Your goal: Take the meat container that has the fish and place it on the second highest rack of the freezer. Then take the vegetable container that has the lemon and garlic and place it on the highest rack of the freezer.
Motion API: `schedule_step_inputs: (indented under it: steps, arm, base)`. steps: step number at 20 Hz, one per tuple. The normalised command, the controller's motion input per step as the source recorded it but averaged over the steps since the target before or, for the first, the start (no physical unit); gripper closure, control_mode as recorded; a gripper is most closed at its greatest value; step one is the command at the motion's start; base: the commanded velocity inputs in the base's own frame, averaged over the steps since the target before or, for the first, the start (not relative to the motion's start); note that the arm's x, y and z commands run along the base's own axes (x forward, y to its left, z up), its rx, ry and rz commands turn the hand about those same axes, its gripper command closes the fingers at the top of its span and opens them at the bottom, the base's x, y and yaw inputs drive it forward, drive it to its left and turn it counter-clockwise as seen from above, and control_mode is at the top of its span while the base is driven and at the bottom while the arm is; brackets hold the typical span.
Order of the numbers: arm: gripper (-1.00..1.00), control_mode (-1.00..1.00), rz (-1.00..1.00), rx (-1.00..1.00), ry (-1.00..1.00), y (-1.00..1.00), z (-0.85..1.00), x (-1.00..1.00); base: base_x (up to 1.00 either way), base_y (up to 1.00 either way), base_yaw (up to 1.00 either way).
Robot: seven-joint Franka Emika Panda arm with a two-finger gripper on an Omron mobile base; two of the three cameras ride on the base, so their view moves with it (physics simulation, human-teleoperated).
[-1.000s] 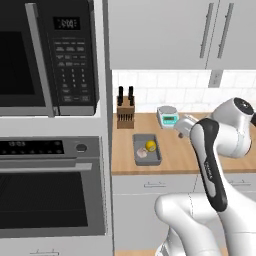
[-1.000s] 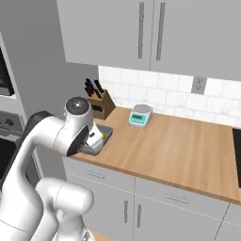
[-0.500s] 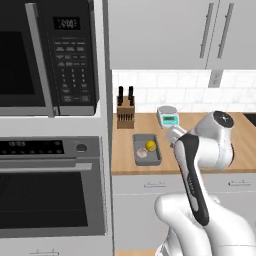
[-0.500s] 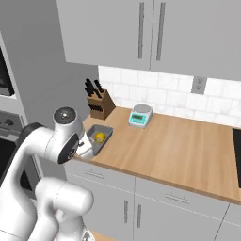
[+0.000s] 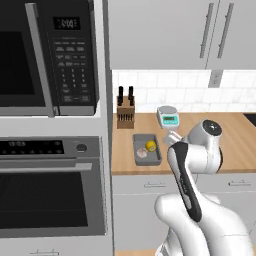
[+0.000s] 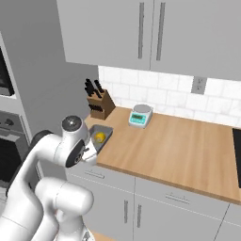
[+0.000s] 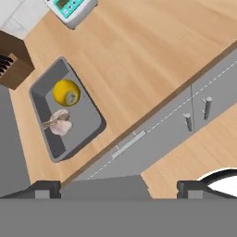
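Simulated kitchen w/ a wooden bench (image 5: 235,137) running under grey wall cabinets (image 6: 141,33) and a white tiled backsplash. To the left of the bench, a built-in column holds a black-glass microwave (image 5: 47,57) above an oven (image 5: 50,192). A knife block (image 5: 125,112) w/ dark handles stands at the back of the bench next to that column. A small kitchen scale (image 6: 140,116) w/ a teal face sits a bit further along, near the tiles.

The vegetable container (image 7: 85,125), a shallow grey tray, rests on the bench near its front edge, in front of the knife block. Inside it, the lemon (image 7: 66,92) lies toward the back end & the garlic (image 7: 59,123) just beside it, toward the front; they look close but whether they touch is unclear.

The white arm is bent over the bench's front edge, right of the tray in the left base view. The fingers (image 7: 118,187) stand wide apart, nothing between them, hanging in front of the bench over the drawer fronts and well apart from the tray. In the hand view the tray sits upper left, w/ grey drawer handles (image 7: 128,144) below the bench edge.
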Motion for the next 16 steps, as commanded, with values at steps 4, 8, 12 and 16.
schedule_step_inputs:
  steps: [4, 8, 12, 16]
  arm:
    - [-1.0, -1.0, 0.13, 0.01, 0.03, -0.06, -0.29, 0.32]
    - [-1.0, -1.0, 0.2, 0.0, 0.11, 0.0, -0.38, 0.4]
    - [-1.0, -1.0, 0.1, 0.0, 0.08, 0.0, -0.21, 0.37]
    - [-1.0, -1.0, 0.0, 0.0, 0.0, 0.01, -0.15, 0.3]
  base:
    - [0.0, 0.0, 0.0]
    - [0.0, 0.0, 0.0]
    - [0.0, 0.0, 0.0]
    - [0.0, 0.0, 0.0]
